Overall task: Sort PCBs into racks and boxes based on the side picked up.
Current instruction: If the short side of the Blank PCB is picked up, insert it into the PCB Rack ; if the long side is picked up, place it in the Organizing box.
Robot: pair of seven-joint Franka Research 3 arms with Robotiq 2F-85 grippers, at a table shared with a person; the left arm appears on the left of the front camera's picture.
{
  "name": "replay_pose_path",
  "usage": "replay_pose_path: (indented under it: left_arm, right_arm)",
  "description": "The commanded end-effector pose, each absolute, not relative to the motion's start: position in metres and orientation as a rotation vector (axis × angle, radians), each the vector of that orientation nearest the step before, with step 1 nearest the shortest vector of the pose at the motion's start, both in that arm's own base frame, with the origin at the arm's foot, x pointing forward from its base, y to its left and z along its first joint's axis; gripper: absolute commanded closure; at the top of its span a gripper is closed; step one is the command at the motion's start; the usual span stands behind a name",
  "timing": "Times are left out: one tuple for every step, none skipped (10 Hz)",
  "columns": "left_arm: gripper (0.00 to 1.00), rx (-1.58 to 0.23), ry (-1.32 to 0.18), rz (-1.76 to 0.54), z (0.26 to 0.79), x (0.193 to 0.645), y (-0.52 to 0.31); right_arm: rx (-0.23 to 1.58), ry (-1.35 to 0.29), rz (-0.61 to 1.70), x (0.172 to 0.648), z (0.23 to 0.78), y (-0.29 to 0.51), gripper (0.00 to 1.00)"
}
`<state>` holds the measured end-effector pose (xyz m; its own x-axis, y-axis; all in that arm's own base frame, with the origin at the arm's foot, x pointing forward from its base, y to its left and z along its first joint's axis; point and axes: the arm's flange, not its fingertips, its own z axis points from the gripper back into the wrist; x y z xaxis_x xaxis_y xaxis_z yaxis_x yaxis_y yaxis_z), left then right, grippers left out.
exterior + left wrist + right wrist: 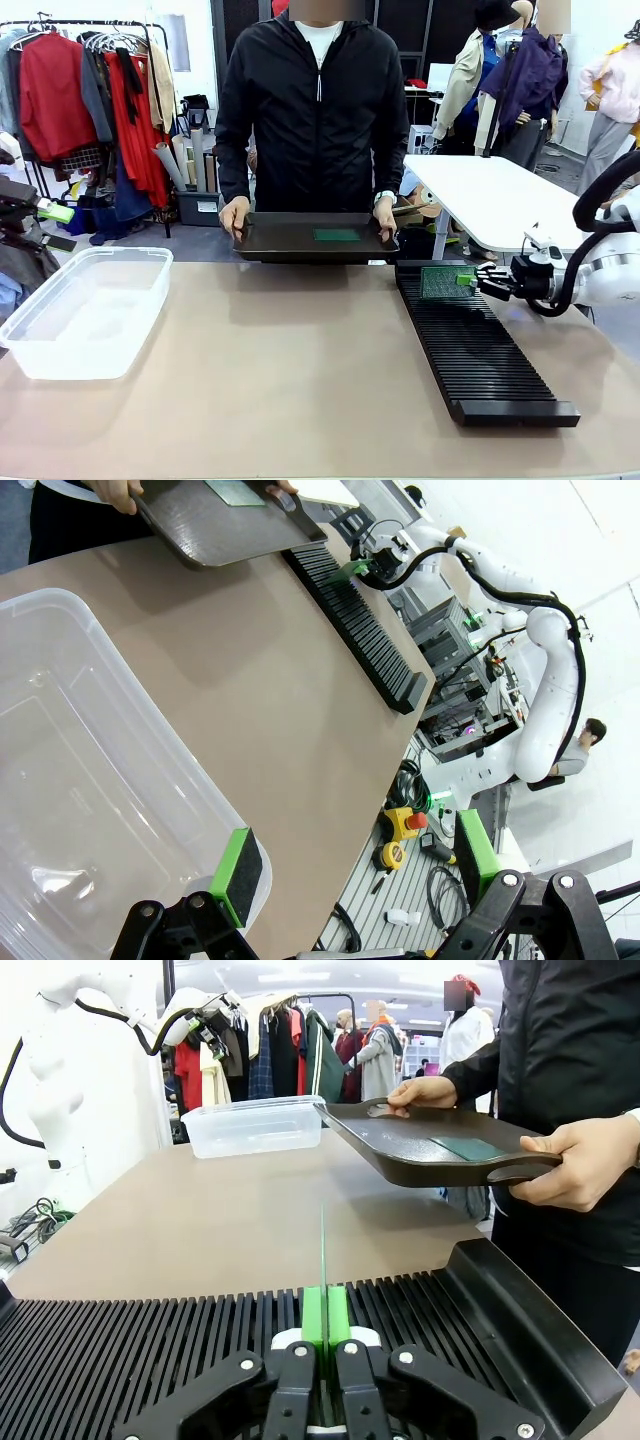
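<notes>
- Green pads [313, 1315] of the right gripper [325, 1318] are pressed together on one edge of a PCB [446, 283]. The board stands edge-on and runs straight out ahead of the fingertips.
- Directly under the fingertips is the black rack [480, 350], its slots parallel to the held board. The board's lower edge is at slot level, near the rack end closest to the person. Cannot tell whether it is seated in a slot or just above one.
- To either side of the gripper, no other board is seen in any slot.
- Ahead of the gripper and higher up, a dark-brown tray [290, 245] is held off the table [300, 380]. The person has one hand [234, 214] at one end and the other hand [385, 212] at the opposite end.
- A second PCB [336, 235] lies flat on that tray, with nothing gripping it.
- Well across the table from the right gripper is the clear tub [60, 350], with nothing visible inside.
- The left gripper [355, 880] hangs near the tub's rim, jaws spread and nothing between them.
- Progress (judgement): early. No board is finished, and this looks like the first one being racked.
- Left to do: seat and release the held board. Then take the tray board and send it to the rack or the tub according to the face picked up.
</notes>
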<state>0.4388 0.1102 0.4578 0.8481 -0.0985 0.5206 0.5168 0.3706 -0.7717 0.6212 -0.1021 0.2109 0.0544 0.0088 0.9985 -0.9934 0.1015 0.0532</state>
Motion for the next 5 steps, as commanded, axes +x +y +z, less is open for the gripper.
replay_pose_path:
  left_arm:
    - [0.0, -1.137, -0.421, -0.403, 0.4601, 0.4379, 0.1099]
    - [0.0, -1.137, -0.421, -0.403, 0.4601, 0.4379, 0.1099]
    - [0.0, -1.137, -0.421, -0.403, 0.4601, 0.4379, 0.1099]
    - [0.0, -1.137, -0.421, -0.403, 0.4601, 0.4379, 0.1099]
    - [0.0, -1.137, -0.421, -0.403, 0.4601, 0.4379, 0.1099]
  right_arm:
    - [1.17, -1.164, 1.106, 0.6331, 0.2127, -0.0993, 1.0]
    - [1.17, -1.155, 1.112, 0.6339, 0.2114, -0.0983, 1.0]
    - [1.172, -1.146, 1.118, 0.6342, 0.2105, -0.0974, 1.0]
    - [1.171, -1.139, 1.122, 0.6349, 0.2094, -0.097, 1.0]
    - [1.169, -1.138, 1.122, 0.6351, 0.2088, -0.0966, 1.0]
